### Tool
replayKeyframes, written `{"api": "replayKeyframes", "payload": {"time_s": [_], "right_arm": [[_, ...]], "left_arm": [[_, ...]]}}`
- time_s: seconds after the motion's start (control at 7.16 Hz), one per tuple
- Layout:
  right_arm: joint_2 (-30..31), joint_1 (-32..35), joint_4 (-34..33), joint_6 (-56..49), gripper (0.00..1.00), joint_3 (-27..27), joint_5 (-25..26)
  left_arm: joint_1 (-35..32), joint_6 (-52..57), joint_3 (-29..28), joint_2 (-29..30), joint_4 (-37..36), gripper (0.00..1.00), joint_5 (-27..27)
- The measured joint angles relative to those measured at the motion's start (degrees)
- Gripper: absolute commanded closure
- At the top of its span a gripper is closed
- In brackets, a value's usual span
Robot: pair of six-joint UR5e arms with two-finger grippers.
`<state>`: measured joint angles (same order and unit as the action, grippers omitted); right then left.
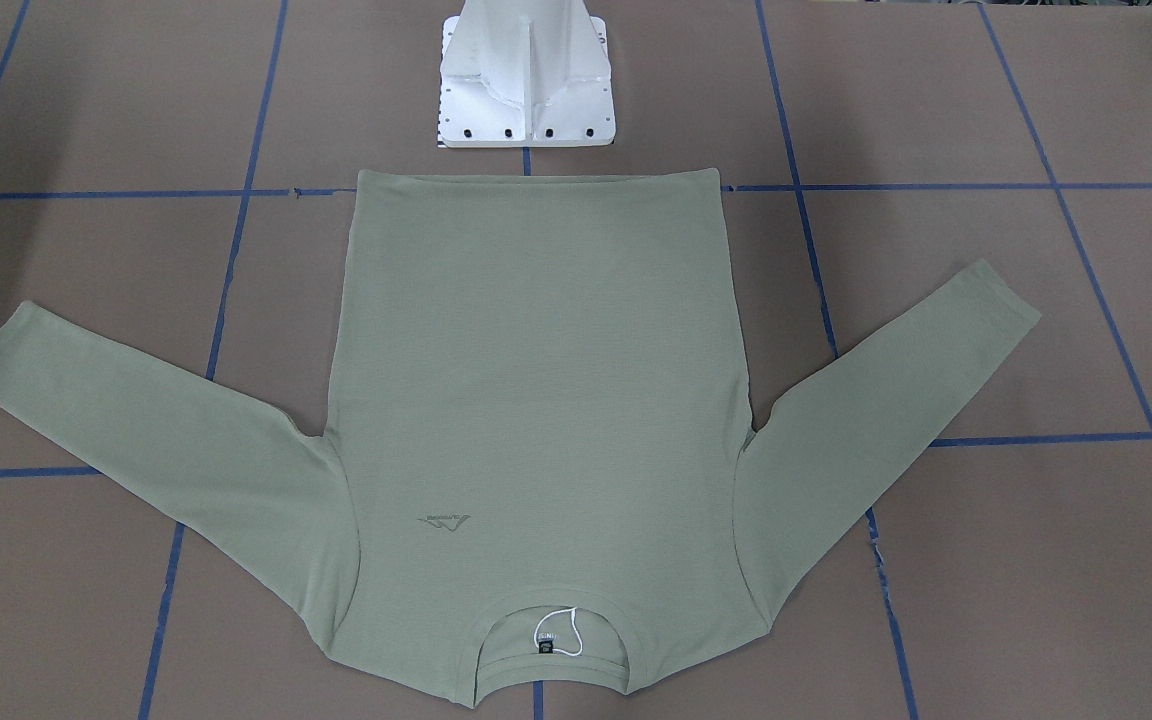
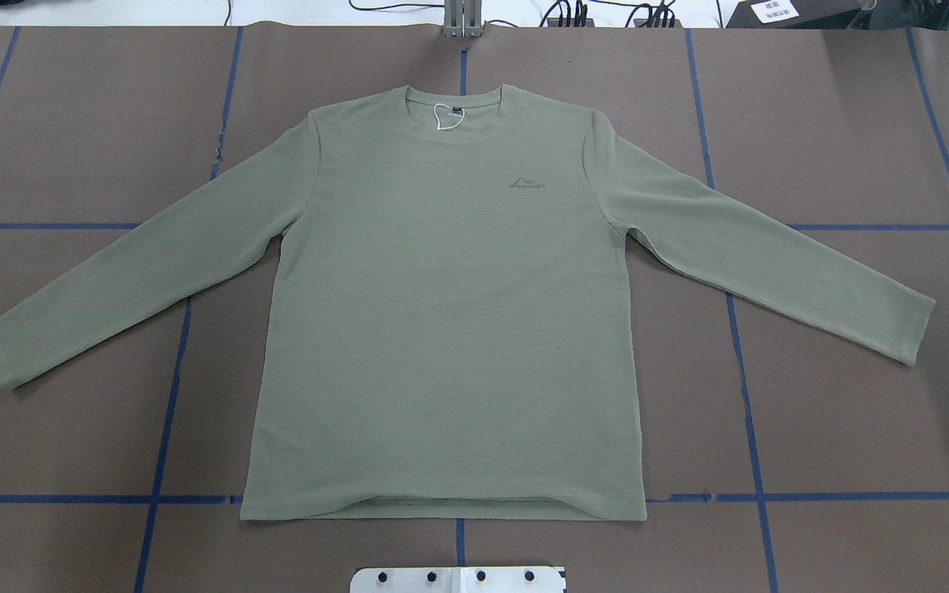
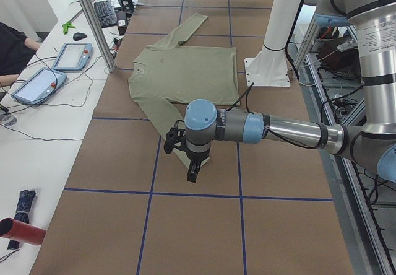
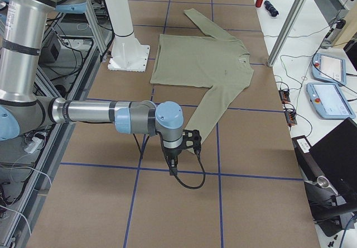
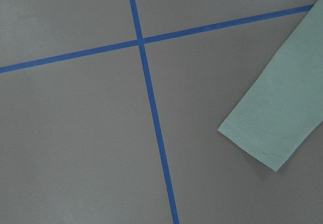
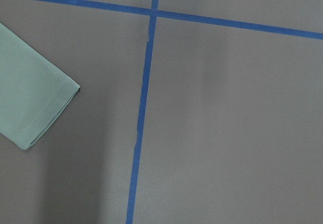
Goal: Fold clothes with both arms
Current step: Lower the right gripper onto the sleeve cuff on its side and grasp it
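The sage-green long-sleeved shirt (image 1: 536, 400) lies flat and face up on the brown table, both sleeves spread out, its neckline on the side away from the robot (image 2: 441, 313). My left gripper (image 3: 192, 174) hangs over the end of the shirt's near sleeve in the exterior left view; I cannot tell if it is open or shut. That sleeve's cuff (image 5: 272, 128) shows in the left wrist view. My right gripper (image 4: 172, 167) hangs by the other sleeve's end; I cannot tell its state. That cuff (image 6: 30, 108) shows in the right wrist view. Neither gripper shows in the overhead or front views.
The white pedestal base (image 1: 526, 80) stands just behind the shirt's hem. Blue tape lines (image 2: 170, 395) cross the table in a grid. A side bench holds teach pendants (image 3: 71, 55), a red bottle (image 3: 21, 231) and cables. An aluminium post (image 3: 93, 21) stands at the table's edge.
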<state>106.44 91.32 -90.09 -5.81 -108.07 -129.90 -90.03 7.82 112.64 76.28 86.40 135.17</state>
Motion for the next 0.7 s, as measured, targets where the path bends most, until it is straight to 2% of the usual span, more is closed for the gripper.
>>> {"api": "replayKeyframes", "payload": {"time_s": [0.7], "right_arm": [[-0.9, -0.3, 1.6, -0.1, 0.00, -0.8, -0.1]], "left_arm": [[0.2, -0.3, 2.0, 1.8, 0.1, 0.00, 0.0]]}}
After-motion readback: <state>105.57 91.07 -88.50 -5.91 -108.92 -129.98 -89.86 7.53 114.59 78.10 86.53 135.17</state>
